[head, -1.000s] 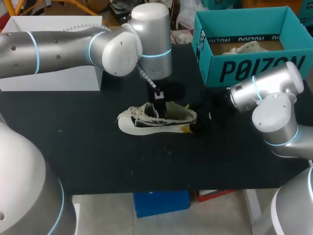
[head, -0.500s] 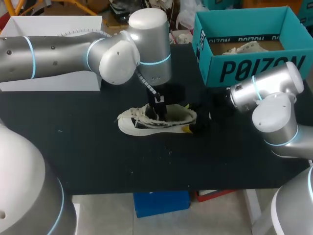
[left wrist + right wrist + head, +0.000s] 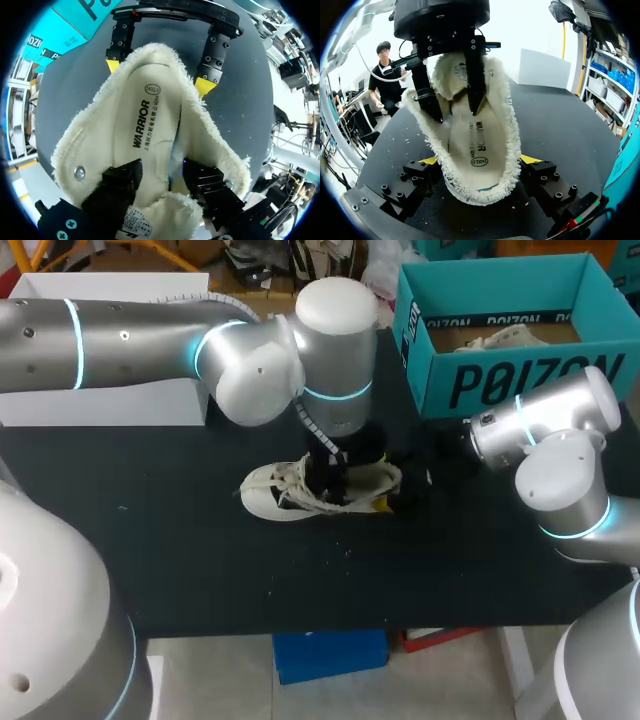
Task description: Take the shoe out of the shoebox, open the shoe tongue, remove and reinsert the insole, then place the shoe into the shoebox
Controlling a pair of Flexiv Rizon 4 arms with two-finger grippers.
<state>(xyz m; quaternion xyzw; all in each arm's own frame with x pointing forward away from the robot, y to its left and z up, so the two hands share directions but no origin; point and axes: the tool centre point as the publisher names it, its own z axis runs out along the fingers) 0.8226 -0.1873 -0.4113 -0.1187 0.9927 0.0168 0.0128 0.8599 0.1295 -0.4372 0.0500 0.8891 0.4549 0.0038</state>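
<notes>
Head view: a cream, fleece-lined canvas shoe (image 3: 275,495) lay mid black surface (image 3: 150,540), near-left of the teal cardboard shoebox (image 3: 500,380).
The right tool (image 3: 481,161) clenched its heel; the left tool (image 3: 162,175) sat inside its opening, grasp impossible to tell.

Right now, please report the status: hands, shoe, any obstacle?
Right hand shut on shoe heel. Left hand down inside shoe over insole, grip unclear. Shoe on table, out of shoebox. Nothing seen in the way.
</notes>
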